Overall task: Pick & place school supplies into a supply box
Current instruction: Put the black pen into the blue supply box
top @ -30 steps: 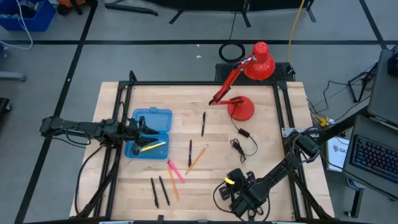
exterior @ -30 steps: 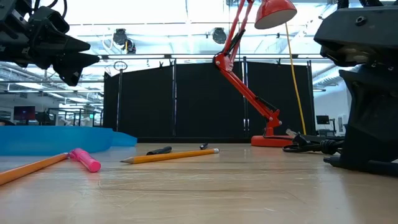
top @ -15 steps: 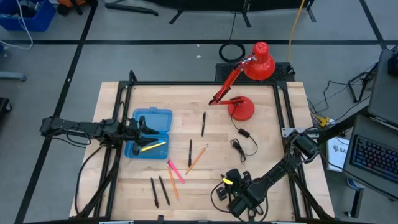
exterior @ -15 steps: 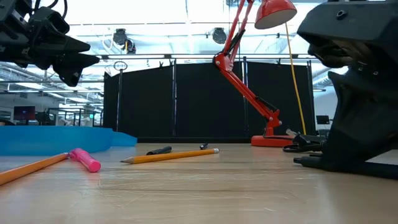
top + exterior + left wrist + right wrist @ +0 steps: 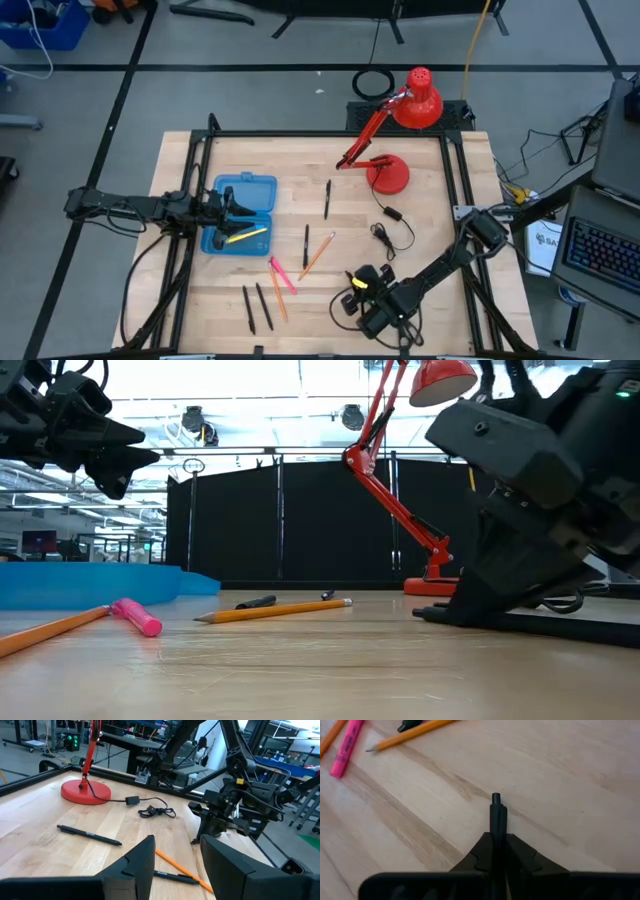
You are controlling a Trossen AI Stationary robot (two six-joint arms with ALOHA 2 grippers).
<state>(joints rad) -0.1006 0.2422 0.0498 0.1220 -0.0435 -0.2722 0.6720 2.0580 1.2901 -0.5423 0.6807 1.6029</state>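
The open blue supply box (image 5: 240,213) lies at the table's left and has a yellow marker (image 5: 245,236) in it. My left gripper (image 5: 228,205) hovers open above the box and holds nothing. Loose on the wood lie two black pens (image 5: 327,198) (image 5: 305,245), two orange pencils (image 5: 317,253), a pink highlighter (image 5: 283,275), and more pens (image 5: 255,307) near the front edge. My right gripper (image 5: 348,300) is low over the table's near middle, shut on a black pen (image 5: 496,805). No scissors show. My right gripper (image 5: 496,836) pinches the black pen between its two fingers. The fingers lie along the pen, and one end (image 5: 496,799) sticks out forward past the fingertips. The pen points toward the table's left, low over the wood; whether it touches the table, I cannot tell.
The red desk lamp (image 5: 388,175) stands at the far right, its head (image 5: 418,100) beyond the table edge. Its coiled black cable (image 5: 385,235) lies just beyond my right gripper. Black frame rails (image 5: 455,190) run along the table's sides. Bare wood stretches between the pencils and my right gripper.
My right gripper has moved along the near edge toward the table's left, closer to the loose pencils, and in the low view its body has swung leftward and fills more of the picture. My left arm has kept still over the box.
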